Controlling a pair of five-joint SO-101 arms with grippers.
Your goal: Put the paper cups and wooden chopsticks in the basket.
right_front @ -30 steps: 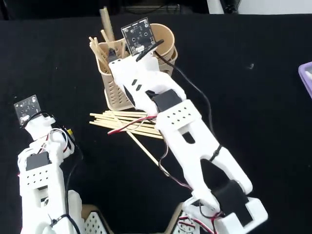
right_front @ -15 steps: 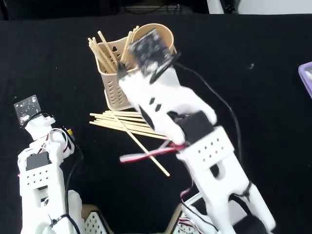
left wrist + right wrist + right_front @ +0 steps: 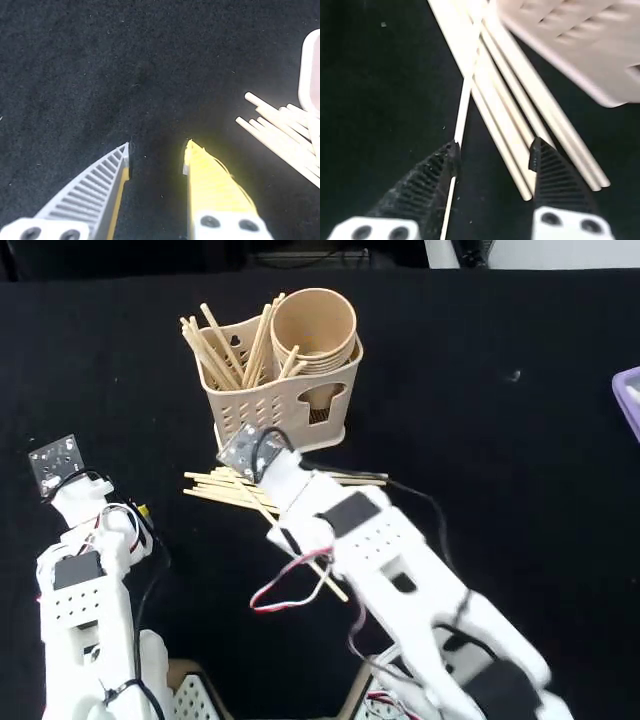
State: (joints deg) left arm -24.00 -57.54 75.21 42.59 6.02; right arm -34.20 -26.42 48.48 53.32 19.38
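Note:
A beige perforated basket [image 3: 283, 405] stands at the back of the black table, holding stacked paper cups [image 3: 314, 328] and several wooden chopsticks [image 3: 212, 345]. More loose chopsticks [image 3: 222, 487] lie flat in front of it, one lying slanted toward the front [image 3: 308, 562]. My right gripper [image 3: 494, 150] is open just above this pile, its fingers straddling several sticks [image 3: 505, 122], with the basket's corner [image 3: 580, 47] close by. My left gripper [image 3: 156, 156] is open over bare table at the left, the stick ends [image 3: 265, 122] lying off to one side.
A purple container edge [image 3: 628, 395] shows at the table's far right. Perforated arm bases [image 3: 190, 695] sit at the front edge. The black cloth to the right of the basket is bare.
The right arm has drawn back from over the basket and come down to the loose chopsticks in front of it. More sticks now stand in the basket. The left arm kept still.

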